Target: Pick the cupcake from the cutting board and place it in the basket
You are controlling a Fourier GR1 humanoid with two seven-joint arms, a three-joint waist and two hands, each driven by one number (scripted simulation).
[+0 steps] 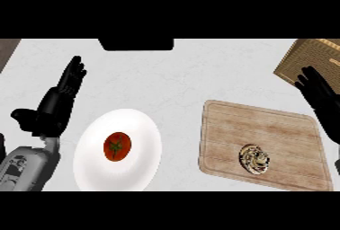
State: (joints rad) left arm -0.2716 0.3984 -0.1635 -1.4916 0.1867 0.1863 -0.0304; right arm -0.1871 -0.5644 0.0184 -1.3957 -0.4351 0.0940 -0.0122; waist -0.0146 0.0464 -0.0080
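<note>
Both black hands are open and empty: my right hand (323, 104) hangs at the wooden cutting board's (266, 130) far-right edge, left hand (56, 101) resting. I'd lower onto the swirl-topped cupcake (255, 158), then curl, before carrying to the woven brown basket (312, 58).

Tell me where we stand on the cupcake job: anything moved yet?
Nothing looks done: the cupcake sits on the cutting board, not in the basket at upper right. Nothing is in hand; the right robot hand is open beside the board's right edge, and the left robot hand rests open at left. Left: grasp, lift, carry and place the cupcake.
</note>
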